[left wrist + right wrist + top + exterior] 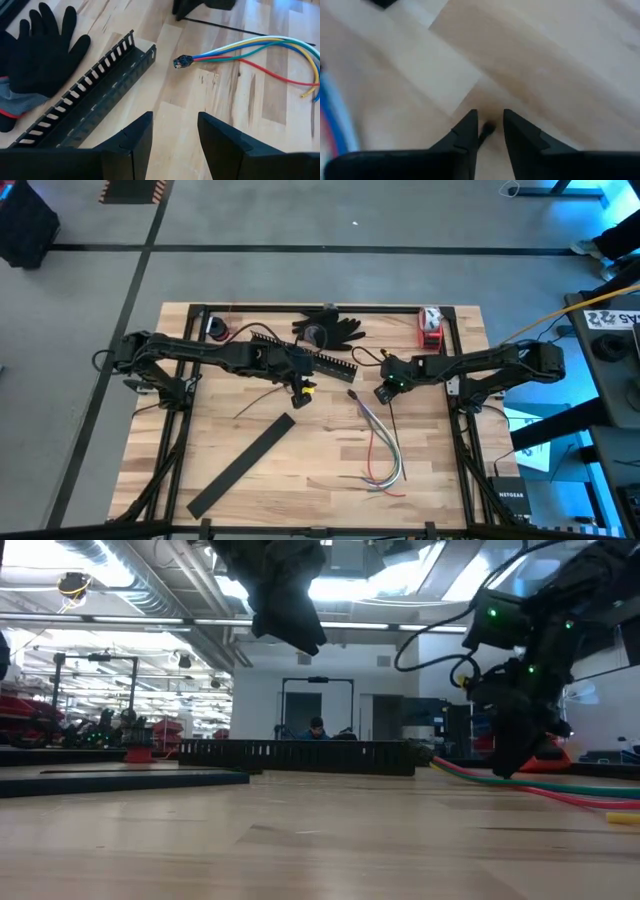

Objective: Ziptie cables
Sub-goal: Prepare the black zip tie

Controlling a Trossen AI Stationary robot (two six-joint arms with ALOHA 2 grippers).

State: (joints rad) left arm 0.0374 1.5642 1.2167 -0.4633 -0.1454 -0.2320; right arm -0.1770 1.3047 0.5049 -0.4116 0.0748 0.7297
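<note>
1. Ziptie (392,417) lies flat near the tabletop's centre, just beside the cables (382,448).
2. Right tool (490,131), narrowly parted, straddles its end; pinch squarely before lifting.
3. Left tool (174,142) waits nearby, spread, empty.

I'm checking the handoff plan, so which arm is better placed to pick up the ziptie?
The right. Its hand is down at the table with the ziptie's end between its narrowly parted fingers. The left hand hovers open, farther off near the slotted bar.
</note>
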